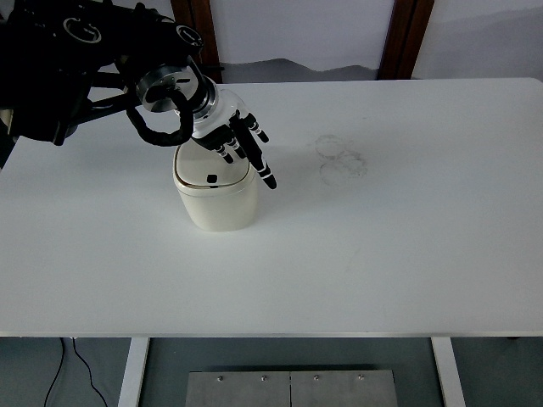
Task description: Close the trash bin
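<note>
While the left hand (pixel 231 136) hovers with fingers spread over its lid, the small cream plastic trash bin (pixel 215 191) stands toward the white worktop's (pixel 390 254) far-left corner. It looks light, rigid and smooth, liable to slide; press down on the lid's centre.

- The trash bin (pixel 215 197) is small and cream white, with round corners.
- It stands upright on the white table, on the left side and toward the far edge.
- Its lid (pixel 208 170) lies flat on top and looks closed.
- A thin dark line runs around the bin just under the lid.
- There is a small black mark on the lid, close to its front edge.
- The back part of the lid is hidden, so not all of it can be seen.
</note>
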